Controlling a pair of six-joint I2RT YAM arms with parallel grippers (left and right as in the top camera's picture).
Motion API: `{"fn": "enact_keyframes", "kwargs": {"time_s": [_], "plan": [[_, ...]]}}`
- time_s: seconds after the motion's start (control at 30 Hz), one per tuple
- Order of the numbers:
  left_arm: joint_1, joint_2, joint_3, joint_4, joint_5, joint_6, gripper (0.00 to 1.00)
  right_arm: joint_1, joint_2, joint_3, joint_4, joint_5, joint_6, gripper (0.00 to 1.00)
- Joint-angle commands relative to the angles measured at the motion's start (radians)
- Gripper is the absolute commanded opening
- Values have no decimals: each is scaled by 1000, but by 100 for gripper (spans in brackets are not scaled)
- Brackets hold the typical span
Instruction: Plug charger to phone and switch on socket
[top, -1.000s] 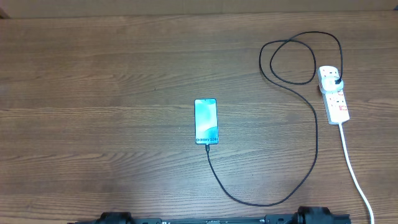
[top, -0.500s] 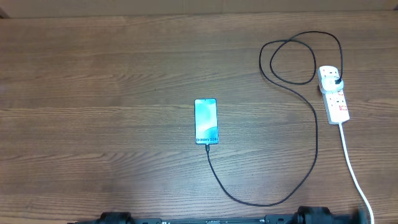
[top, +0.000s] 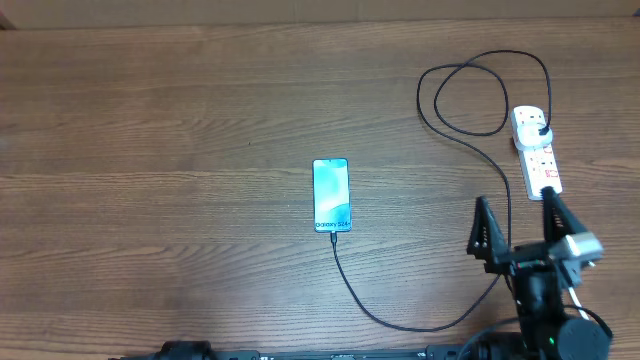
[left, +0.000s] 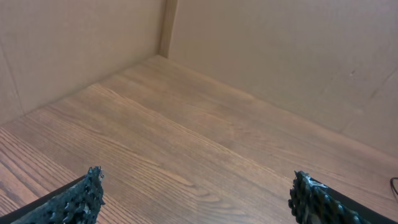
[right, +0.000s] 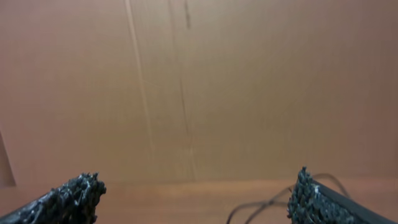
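Observation:
The phone (top: 332, 194) lies flat at the table's middle, teal screen up. The black charger cable (top: 505, 220) meets the phone's near short edge, curves right, loops at the back and ends in a white plug (top: 541, 128) seated in the white power strip (top: 536, 151) at the right. My right gripper (top: 517, 222) is open and empty, raised just near of the strip; its fingertips (right: 196, 186) frame the far wall and a bit of cable (right: 261, 202). My left gripper (left: 196, 193) is open and empty over bare wood; it does not show in the overhead view.
The strip's white cord (top: 572, 280) runs toward the near right edge, beside my right arm. Cardboard walls (left: 261, 50) stand along the back and side of the wooden table (top: 150, 150).
My right arm has come down into the overhead view at the near right, its open gripper now just near of the power strip. Phone, cable and strip have not moved.

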Motion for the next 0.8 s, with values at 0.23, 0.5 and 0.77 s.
{"fn": "enact_keyframes", "kwargs": {"time_s": [0.23, 0.5, 0.77], "plan": [[11, -9, 3, 4, -13, -18, 100, 4, -6, -177, 87, 11, -2, 100], [11, -9, 3, 4, -13, -18, 99, 4, -6, -243, 94, 60, -2, 100], [11, -9, 3, 4, -13, -18, 100, 4, -5, -269, 65, 62, -2, 100]]}}
